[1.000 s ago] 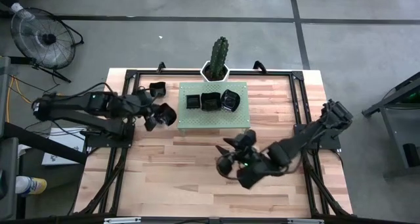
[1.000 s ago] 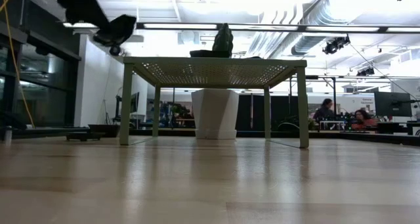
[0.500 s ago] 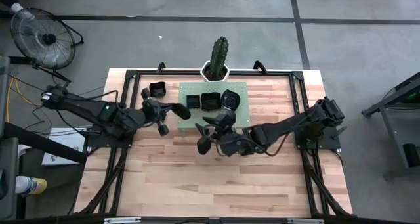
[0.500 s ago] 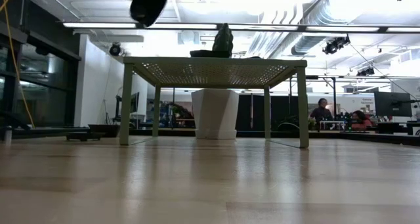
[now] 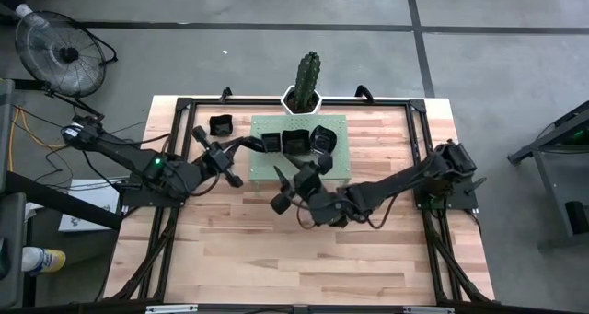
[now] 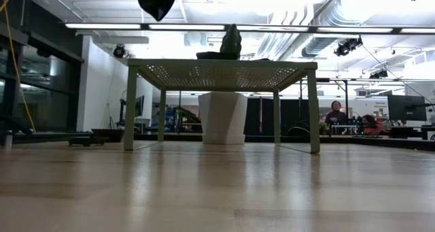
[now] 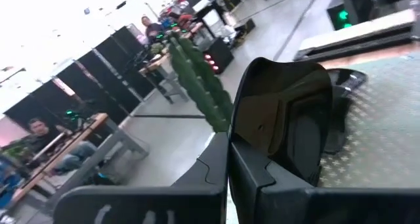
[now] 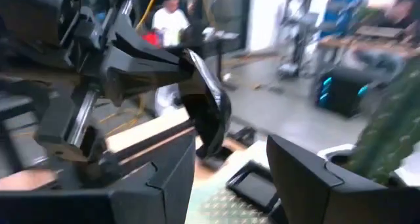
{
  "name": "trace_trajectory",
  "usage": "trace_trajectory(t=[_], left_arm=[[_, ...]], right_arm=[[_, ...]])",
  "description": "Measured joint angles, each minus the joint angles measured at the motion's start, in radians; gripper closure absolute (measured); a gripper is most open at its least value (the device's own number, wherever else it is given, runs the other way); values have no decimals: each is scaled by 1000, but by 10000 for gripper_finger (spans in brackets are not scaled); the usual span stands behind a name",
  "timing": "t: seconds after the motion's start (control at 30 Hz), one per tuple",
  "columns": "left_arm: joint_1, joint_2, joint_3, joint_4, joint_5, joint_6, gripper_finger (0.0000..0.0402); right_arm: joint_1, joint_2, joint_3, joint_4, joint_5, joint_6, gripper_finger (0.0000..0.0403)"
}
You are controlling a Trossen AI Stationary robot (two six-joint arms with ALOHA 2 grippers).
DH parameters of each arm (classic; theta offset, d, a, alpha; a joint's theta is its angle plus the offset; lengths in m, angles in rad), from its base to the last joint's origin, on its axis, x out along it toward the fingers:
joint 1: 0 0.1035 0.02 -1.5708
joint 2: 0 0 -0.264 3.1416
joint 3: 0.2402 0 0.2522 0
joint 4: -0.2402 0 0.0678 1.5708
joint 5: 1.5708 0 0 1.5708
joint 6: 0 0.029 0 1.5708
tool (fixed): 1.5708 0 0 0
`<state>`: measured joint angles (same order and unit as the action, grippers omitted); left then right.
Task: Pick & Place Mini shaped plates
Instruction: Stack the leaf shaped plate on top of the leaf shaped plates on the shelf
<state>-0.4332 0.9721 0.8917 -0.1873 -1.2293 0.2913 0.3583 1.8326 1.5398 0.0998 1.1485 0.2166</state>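
Note:
My left gripper point(image 5: 236, 152) is shut on a glossy black mini plate point(image 5: 248, 145), held in the air at the left edge of the pale green perforated stand point(image 5: 267, 172). Three more black plates point(image 5: 295, 142) sit on the stand's top, and another point(image 5: 220, 125) lies on the table to its left. The left wrist view shows the held plate point(image 7: 289, 115) filling the space ahead of the fingers. My right gripper point(image 5: 293, 191) is open and hovers at the stand's near edge; its wrist view looks at that plate point(image 8: 211, 115). My left gripper pinches the plate by its rim point(image 7: 252, 159) between the two fingers. It comes from the table's left, roughly level. The plate is lifted clear and stands tilted on edge beyond the fingertips, with its hollow side facing back toward the wrist.
A cactus point(image 5: 307, 73) in a white pot stands just behind the stand's far edge. Black frame rails point(image 5: 419, 148) run along the table's sides. Bare wood point(image 5: 276, 250) lies toward the near edge. In the low view the stand point(image 6: 221, 65) stands on its thin legs.
My left gripper has carried the plate up and toward the right, from beside the stand to its left edge, turning as it went. My right gripper has swung from the near right part of the table toward the left and far side, up to the stand's near edge.

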Motion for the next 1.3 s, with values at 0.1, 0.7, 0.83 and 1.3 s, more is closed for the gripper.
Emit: trace_trajectory(t=[0.1, 0.7, 0.83, 1.3], left_arm=[[0, -1, 0, 5, -24, 21, 401], [0, -1, 0, -15, -39, 52, 401], [0, -1, 0, -30, -36, 52, 401], [1, -1, 0, -47, -9, 52, 401]], right_arm=[[7, 45, 0, 148, 54, -151, 219], [-77, 249, 133, 362, 162, -279, 219], [-96, 249, 132, 363, 131, -277, 219], [-117, 249, 131, 361, 73, -242, 275]])
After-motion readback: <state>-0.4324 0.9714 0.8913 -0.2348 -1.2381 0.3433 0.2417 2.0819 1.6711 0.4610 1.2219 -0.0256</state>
